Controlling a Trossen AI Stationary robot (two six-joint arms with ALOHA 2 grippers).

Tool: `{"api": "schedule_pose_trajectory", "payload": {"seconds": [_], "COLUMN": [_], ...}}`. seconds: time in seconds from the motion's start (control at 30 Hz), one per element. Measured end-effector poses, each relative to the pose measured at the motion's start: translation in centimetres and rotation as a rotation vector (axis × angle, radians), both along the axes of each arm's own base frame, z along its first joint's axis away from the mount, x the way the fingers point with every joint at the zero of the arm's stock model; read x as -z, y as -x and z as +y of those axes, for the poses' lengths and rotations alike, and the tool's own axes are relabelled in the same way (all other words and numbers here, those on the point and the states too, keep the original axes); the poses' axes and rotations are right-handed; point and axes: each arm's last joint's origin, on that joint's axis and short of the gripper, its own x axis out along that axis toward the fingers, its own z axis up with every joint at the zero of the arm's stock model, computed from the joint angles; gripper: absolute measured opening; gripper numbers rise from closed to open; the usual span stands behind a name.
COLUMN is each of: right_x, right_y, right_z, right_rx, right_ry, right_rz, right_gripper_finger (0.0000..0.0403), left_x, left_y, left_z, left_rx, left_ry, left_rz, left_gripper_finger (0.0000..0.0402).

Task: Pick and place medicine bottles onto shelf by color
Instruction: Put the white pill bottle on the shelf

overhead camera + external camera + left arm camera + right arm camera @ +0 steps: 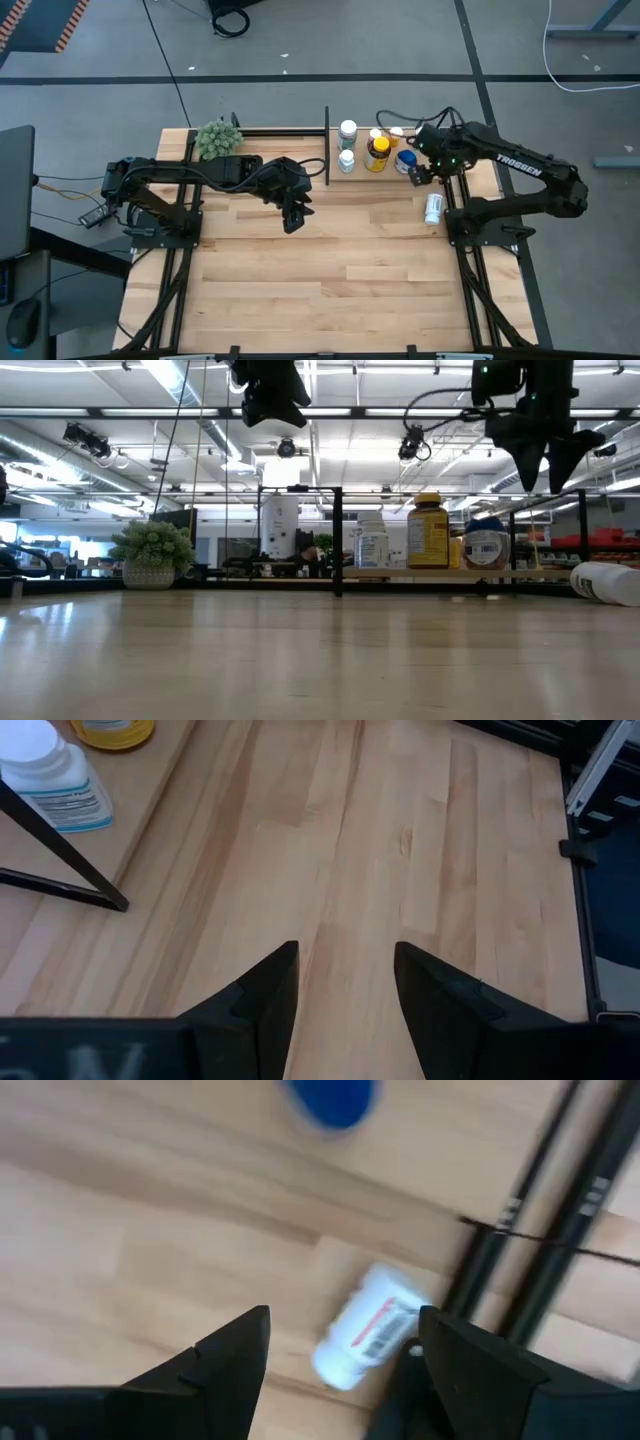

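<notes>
Bottles on the shelf (pixel 362 176), one white bottle (pixel 433 208) lying loose on the surface (pixel 330 270)

An amber yellow-lidded bottle (pixel 377 153), a blue-lidded one (pixel 405 161) and white-capped ones (pixel 347 131) stand on the shelf at the surface's far edge; the fallen bottle lies near the right edge. The right gripper (pixel 420 176) hangs by the shelf's front edge, jaws open, empty. The left gripper (pixel 293 217) hovers over bare middle planks, jaws apart, empty.
</notes>
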Motion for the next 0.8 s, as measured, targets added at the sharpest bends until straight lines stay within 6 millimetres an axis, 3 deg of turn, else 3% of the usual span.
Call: {"api": "schedule_pose_trajectory", "payload": {"seconds": [0.2, 0.37, 0.5, 0.7, 0.8], "right_x": [0.0, 0.9, 2.7, 6.0, 7.6], "right_y": [-1.9, -3.1, -4.6, -7.4, -8.3], "right_z": [3.6, 6.3, 7.4, 8.8, 8.9], "right_rx": [-0.205, -0.405, -0.506, -0.875, -0.83], "right_ry": [0.036, 0.001, -0.092, -0.199, -0.217], "right_rz": [-0.005, 0.099, 0.256, 0.441, 0.551], "right_gripper_finger": [0.0264, 0.0264, 0.0264, 0.0264, 0.0264], "left_x": [0.0, -0.1, -0.1, -0.2, -0.2], "left_y": [0.0, -0.1, -0.1, -0.2, -0.2], "left_z": [0.0, 0.0, 0.0, 0.0, 0.0], "left_rx": [-0.009, 0.005, 0.01, 0.012, 0.011], "left_ry": [0.006, -0.009, -0.014, -0.017, -0.014], "left_rz": [0.0, -0.014, -0.021, -0.035, -0.03], "left_gripper_finger": [0.0172, 0.0172, 0.0172, 0.0172, 0.0172]}}
